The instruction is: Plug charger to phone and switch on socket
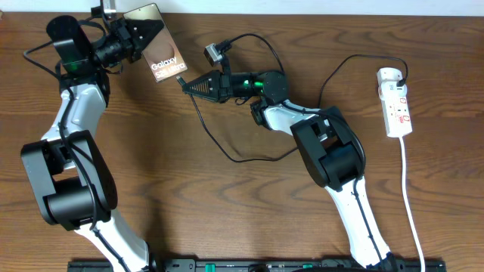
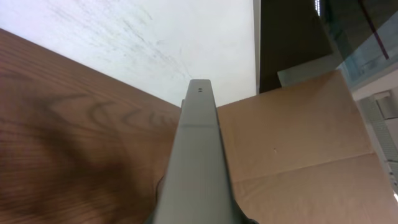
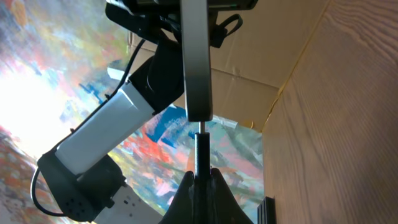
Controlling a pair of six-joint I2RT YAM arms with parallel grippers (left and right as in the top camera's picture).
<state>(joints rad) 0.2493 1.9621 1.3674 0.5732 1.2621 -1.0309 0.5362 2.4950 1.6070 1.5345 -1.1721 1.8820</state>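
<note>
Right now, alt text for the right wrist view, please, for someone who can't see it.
The right gripper holds the charger plug pointing up, its tip meeting the edge of the phone seen edge-on above. The left arm stands behind.

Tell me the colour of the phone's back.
Bronze-brown. The phone shows best in the overhead view.

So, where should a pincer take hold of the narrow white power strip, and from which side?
Grip the narrow white power strip across its long sides, near the middle, from above: it lies flat on the brown wooden table, and the thin black cable enters its rounded end.
</note>
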